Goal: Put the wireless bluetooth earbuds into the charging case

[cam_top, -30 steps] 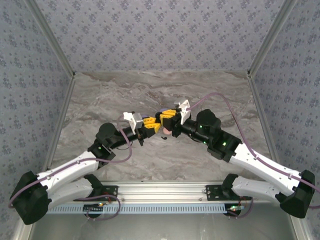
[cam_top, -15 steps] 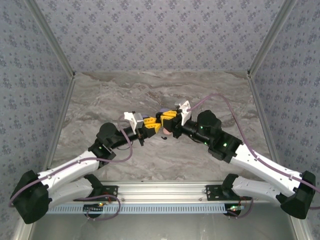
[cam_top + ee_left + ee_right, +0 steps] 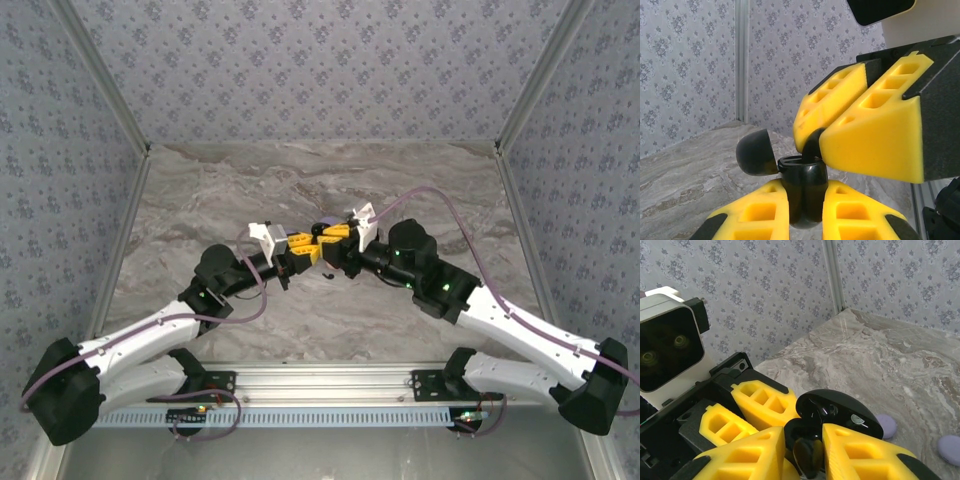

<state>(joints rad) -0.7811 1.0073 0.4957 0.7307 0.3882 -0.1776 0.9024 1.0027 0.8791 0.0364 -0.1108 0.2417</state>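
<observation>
Left tool (image 3: 805,207) clamps the open black charging case (image 3: 801,177). Right tool (image 3: 807,452) pinches a black earbud (image 3: 812,142) right at its mouth, above the counter (image 3: 900,360).

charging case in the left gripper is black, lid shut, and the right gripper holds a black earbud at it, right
No, the lid is open, not shut; the left wrist view shows it swung aside. The rest holds: black charging case in the left gripper, right gripper holding a black earbud at it.
</observation>
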